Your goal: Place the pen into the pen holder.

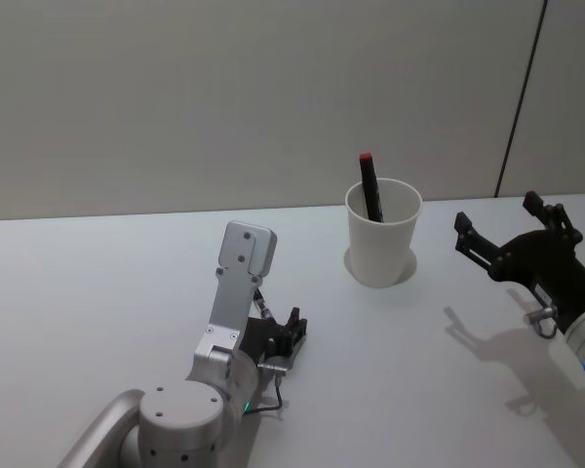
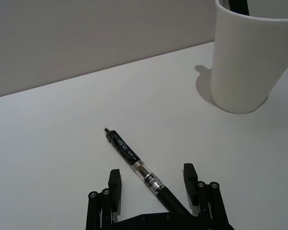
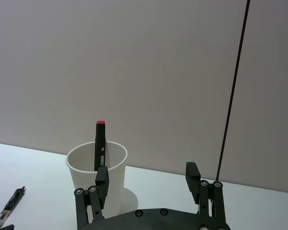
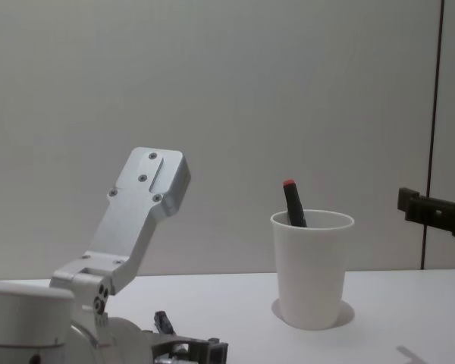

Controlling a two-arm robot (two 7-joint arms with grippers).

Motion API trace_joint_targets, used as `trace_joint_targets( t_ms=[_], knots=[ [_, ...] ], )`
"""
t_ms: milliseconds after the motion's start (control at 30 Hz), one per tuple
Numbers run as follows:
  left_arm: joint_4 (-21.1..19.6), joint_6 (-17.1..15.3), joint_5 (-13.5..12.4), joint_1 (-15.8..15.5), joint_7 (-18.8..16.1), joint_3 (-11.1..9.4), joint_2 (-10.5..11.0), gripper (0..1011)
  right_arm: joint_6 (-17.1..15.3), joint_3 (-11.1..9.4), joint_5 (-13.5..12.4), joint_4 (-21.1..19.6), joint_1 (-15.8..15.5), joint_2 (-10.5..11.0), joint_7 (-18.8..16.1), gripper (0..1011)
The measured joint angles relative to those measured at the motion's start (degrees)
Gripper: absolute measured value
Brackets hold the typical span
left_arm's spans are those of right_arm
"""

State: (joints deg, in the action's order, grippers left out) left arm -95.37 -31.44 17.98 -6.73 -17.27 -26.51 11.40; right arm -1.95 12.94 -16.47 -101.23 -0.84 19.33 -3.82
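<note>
A black and clear click pen [image 2: 134,160] lies flat on the white table, pointing diagonally away from me. My left gripper [image 2: 152,179] is low over it and open, one finger on each side of the pen's rear half. The same pen [image 3: 7,208] lies far off in the right wrist view. The pen holder [image 1: 383,239], a plain white paper cup, stands upright behind and to the right. A black marker with a red cap [image 1: 370,185] leans inside the pen holder. My right gripper [image 1: 497,211] hovers open to the right of the cup, holding nothing.
The white table [image 1: 97,283] runs back to a plain grey wall. A dark vertical seam in the wall [image 1: 522,97] stands behind the right arm. My left arm's silver link [image 1: 242,278] rises over the near table.
</note>
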Motion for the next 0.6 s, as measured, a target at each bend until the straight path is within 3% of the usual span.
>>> trace_joint_targets(
  t_ms=[600],
  knots=[
    [-0.55,-1.5,-1.55,-0.04,1.21,0.32,0.13,697,0.0,0.0,0.0,0.0,0.0,0.0,0.0,1001]
  ],
)
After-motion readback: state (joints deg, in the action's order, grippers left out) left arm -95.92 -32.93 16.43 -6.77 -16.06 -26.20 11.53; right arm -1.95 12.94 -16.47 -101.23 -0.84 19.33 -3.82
